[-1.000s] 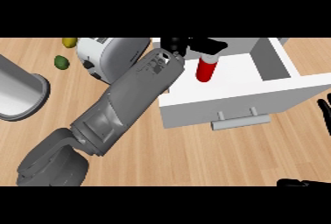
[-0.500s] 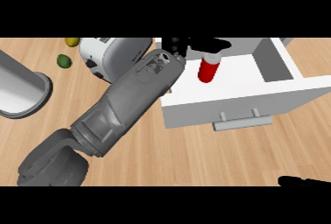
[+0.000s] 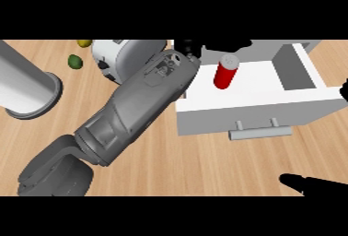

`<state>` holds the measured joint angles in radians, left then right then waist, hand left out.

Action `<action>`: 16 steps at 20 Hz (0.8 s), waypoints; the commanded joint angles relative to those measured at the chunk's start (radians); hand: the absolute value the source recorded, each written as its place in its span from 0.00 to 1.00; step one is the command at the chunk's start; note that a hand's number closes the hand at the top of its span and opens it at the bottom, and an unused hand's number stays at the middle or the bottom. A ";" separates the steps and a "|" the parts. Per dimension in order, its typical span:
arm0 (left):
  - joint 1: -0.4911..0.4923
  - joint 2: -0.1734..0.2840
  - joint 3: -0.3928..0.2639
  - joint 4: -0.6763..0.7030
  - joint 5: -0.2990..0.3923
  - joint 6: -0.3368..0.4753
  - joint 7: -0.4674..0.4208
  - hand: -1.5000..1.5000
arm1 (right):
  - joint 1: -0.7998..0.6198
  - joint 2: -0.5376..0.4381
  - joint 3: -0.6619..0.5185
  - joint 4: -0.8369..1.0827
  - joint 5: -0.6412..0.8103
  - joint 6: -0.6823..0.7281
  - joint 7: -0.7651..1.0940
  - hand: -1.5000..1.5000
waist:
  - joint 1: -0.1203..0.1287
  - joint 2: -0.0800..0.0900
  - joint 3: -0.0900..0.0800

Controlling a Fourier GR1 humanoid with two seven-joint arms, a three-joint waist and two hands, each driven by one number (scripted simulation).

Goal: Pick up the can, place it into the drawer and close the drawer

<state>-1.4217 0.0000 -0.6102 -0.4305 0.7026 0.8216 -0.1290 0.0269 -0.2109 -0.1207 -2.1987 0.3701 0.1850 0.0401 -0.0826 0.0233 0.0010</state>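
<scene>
Drawer (image 3: 258, 99) stands pulled open at the right of the wooden tabletop (image 3: 176, 161), a white box with a grey handle on its near front. Inside it, toward its far left part, the red can (image 3: 225, 73) stands slightly tilted with its grey top showing. The left hand (image 3: 204, 46) lies at the far edge of the view, just beyond the can; its black fingers spread toward the can's top, but whether they grasp the can or have released it cannot be told. Its grey forearm runs from the near left diagonally up to the drawer's left corner. The right hand (image 3: 316, 186) shows at the near right edge as a dark shape on the tabletop side, the state of its fingers unclear. At far left stands a grey cylinder (image 3: 24, 90), and beyond the forearm a white round appliance (image 3: 125, 57) with two small green-yellow fruits (image 3: 75, 61) beside it.
</scene>
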 commanded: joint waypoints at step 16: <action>-0.001 0.069 0.026 -0.069 -0.041 -0.010 0.090 0.00 | -0.117 -0.011 0.248 0.498 0.665 -0.282 -0.083 0.00 | 0.096 -0.023 0.000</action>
<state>-1.4435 0.0310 -0.5899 -0.4712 0.6807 0.8216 -0.0689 -0.0786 -0.2499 0.1112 -1.8349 0.9571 0.0044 -0.0079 0.0026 0.0029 0.0004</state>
